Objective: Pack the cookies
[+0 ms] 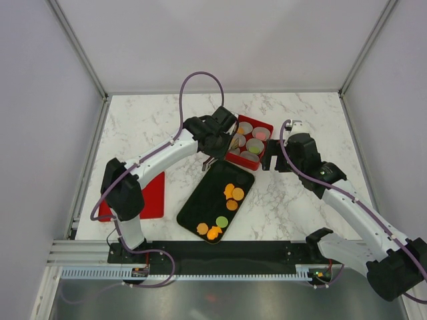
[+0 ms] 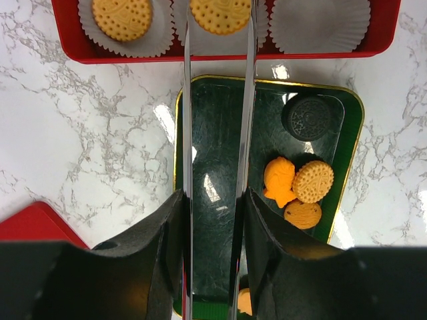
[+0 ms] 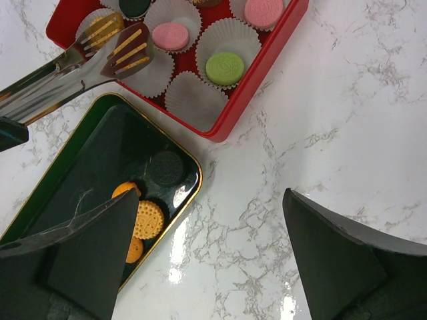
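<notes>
My left gripper (image 1: 213, 137) (image 2: 213, 197) is shut on metal tongs (image 2: 248, 100) that reach into the red box (image 1: 267, 127). The tong tips (image 3: 127, 50) hold an orange cookie (image 2: 220, 15) above a paper cup. Another orange cookie (image 2: 121, 17) sits in the cup to its left. A pink cookie (image 3: 171, 35) and a green cookie (image 3: 225, 68) sit in other cups. Orange cookies (image 1: 231, 193) (image 2: 313, 181) and a dark cookie (image 2: 311, 119) (image 3: 167, 168) lie on the dark tray (image 1: 207, 193). My right gripper (image 1: 270, 160) (image 3: 210, 200) is open and empty over the marble.
Some paper cups (image 3: 195, 100) (image 2: 320, 23) in the red box are empty. A flat red lid (image 1: 152, 195) lies left of the tray. More cookies (image 1: 213, 231) sit at the tray's near end. The right gripper hangs just right of the tray and box.
</notes>
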Available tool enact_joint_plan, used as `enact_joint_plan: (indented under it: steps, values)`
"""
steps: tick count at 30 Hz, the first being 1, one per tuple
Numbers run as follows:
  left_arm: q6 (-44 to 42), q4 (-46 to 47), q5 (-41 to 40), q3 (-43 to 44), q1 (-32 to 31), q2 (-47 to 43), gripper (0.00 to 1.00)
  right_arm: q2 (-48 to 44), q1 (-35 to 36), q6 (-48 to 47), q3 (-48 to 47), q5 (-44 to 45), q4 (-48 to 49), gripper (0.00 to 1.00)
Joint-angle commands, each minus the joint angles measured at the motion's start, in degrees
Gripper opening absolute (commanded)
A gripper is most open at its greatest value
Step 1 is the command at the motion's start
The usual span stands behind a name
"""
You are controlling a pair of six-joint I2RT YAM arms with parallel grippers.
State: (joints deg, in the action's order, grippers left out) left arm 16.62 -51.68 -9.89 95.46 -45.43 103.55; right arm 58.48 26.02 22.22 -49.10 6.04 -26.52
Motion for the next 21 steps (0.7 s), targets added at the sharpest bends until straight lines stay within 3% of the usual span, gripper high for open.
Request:
enact_joint_plan:
  steps: [1,21]
  values:
    - [-2.3,2.37,0.66,-0.71,0.43,0.25,0.38,-1.09,-0.27,-0.6,0.15,-0.33,2.0,0.98]
    - [-2.38,3.34,1.36,-2.65,0.78,0.34,0.44,-1.79,-0.18,-0.51,0.32,-0.15,2.0,0.98]
